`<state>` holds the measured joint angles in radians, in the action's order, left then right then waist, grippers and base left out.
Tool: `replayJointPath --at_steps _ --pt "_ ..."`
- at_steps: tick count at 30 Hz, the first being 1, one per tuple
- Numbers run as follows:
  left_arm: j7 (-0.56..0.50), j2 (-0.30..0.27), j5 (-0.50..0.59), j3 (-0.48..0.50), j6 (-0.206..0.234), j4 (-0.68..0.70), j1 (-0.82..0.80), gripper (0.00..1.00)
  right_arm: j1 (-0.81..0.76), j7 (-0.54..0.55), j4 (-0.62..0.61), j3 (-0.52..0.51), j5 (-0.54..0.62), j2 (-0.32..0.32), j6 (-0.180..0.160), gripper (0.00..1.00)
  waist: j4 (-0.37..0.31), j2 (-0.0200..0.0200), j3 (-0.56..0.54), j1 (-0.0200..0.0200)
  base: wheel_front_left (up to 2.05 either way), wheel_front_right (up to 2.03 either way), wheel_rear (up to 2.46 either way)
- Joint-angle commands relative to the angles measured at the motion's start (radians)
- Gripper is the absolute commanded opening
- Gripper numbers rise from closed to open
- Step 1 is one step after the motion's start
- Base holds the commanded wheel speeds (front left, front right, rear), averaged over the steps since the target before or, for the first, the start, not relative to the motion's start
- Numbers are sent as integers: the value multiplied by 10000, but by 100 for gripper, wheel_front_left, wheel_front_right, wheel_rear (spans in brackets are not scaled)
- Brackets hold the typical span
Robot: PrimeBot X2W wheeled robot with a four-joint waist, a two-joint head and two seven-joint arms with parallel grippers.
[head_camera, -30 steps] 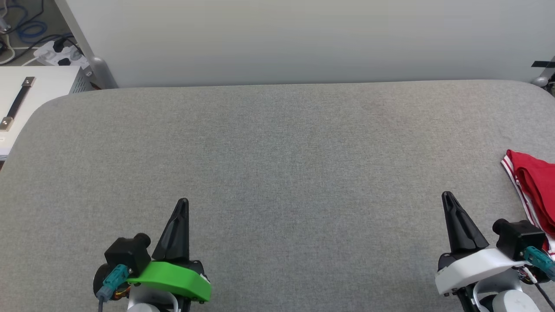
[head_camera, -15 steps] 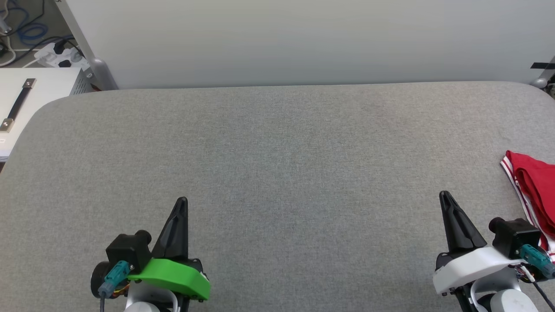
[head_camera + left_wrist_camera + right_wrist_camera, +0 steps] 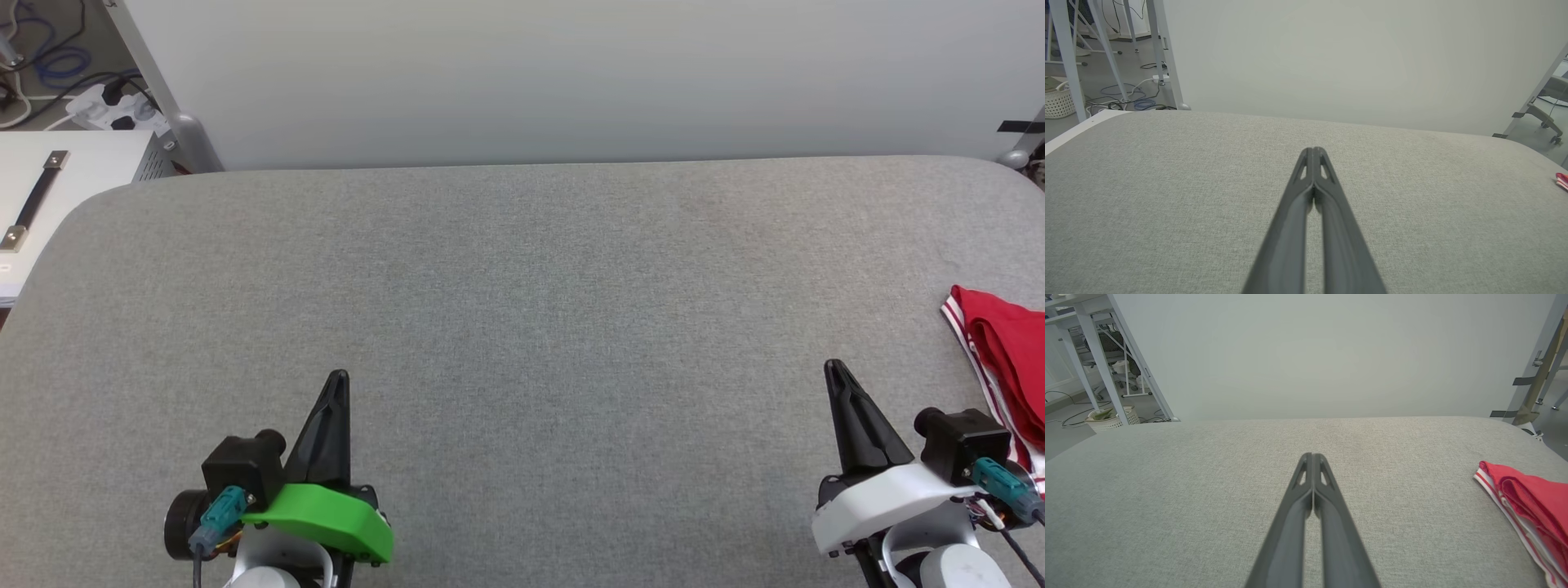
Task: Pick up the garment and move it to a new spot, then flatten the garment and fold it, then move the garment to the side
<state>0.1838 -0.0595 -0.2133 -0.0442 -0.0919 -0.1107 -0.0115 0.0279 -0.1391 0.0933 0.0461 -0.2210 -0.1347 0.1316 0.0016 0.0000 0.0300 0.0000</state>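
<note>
The garment (image 3: pixel 1008 351), red with red-and-white stripe trim, lies folded at the table's far right edge, partly cut off by the head view's border. It shows larger in the right wrist view (image 3: pixel 1531 502) and as a small red sliver in the left wrist view (image 3: pixel 1562 180). My right gripper (image 3: pixel 831 367) is shut and empty, a short way left of the garment and not touching it; its fingers meet at the tip (image 3: pixel 1312 456). My left gripper (image 3: pixel 338 377) is shut and empty at the lower left, its tips pressed together (image 3: pixel 1313 150).
The grey fabric table (image 3: pixel 522 269) spreads wide between and ahead of both grippers. A pale wall panel (image 3: pixel 571 73) stands behind its far edge. At the left are a white cabinet with a strap handle (image 3: pixel 33 196), a power strip and cables (image 3: pixel 106 98).
The picture has drifted down slightly, so the camera has moved a little. Both grippers stay shut and the garment lies where it was.
</note>
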Motion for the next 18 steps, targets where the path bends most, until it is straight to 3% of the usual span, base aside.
replayJointPath --at_steps 1,18 --pt "-80 27 129 44 67 82 35 0 -67 55 -84 -19 122 54 -3 0 0 0 -5 0 0 0 0" --pt "-418 40 514 120 231 279 51 0 -108 312 -247 -104 523 206 -4 0 -3 0 -62 0 0 0 0"
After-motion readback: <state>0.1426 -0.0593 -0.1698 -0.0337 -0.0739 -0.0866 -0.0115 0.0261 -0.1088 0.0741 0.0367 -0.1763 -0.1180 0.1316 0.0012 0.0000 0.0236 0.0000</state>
